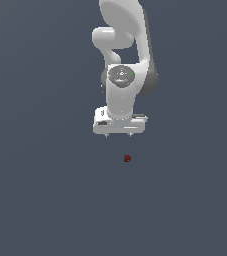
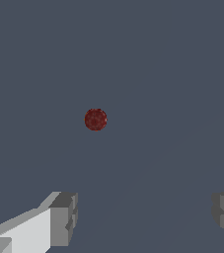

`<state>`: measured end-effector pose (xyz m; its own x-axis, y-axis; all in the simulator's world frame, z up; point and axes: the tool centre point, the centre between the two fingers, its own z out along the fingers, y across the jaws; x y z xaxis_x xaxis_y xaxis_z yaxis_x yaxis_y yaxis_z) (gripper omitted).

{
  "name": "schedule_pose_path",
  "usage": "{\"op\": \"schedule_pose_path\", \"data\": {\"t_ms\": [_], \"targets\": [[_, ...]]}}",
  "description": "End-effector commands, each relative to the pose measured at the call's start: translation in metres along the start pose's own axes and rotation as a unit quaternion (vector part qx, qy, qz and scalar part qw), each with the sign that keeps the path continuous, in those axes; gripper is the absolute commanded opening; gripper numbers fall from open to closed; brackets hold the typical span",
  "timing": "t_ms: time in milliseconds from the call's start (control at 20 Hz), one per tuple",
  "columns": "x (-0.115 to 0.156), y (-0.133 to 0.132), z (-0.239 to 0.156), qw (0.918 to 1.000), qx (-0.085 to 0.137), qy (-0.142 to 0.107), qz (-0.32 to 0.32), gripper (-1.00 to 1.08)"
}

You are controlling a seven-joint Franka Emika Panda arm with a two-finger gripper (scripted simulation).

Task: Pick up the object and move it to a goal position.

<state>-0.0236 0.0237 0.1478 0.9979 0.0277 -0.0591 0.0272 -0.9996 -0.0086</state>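
Observation:
The object is a tiny dark red ball lying on the flat grey surface. In the wrist view it sits alone, apart from both fingers. My white gripper hangs above the surface, up and a little toward the exterior view's left of the ball. It is open and empty: the two grey fingertips stand wide apart in the wrist view, with the ball ahead of them and nothing between them.
The flat grey surface fills both views. The white arm rises behind the gripper. No other objects show.

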Motion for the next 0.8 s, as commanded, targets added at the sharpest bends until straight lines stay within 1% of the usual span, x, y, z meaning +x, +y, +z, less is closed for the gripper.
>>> {"op": "schedule_pose_path", "data": {"t_ms": [0, 400, 750], "targets": [[0.000, 0.000, 0.000, 1.0000, 0.000, 0.000, 0.000, 1.00], [0.008, 0.004, -0.002, 0.9998, -0.012, 0.002, -0.013, 1.00], [0.010, 0.003, 0.001, 0.9997, -0.012, 0.003, -0.021, 1.00]]}}
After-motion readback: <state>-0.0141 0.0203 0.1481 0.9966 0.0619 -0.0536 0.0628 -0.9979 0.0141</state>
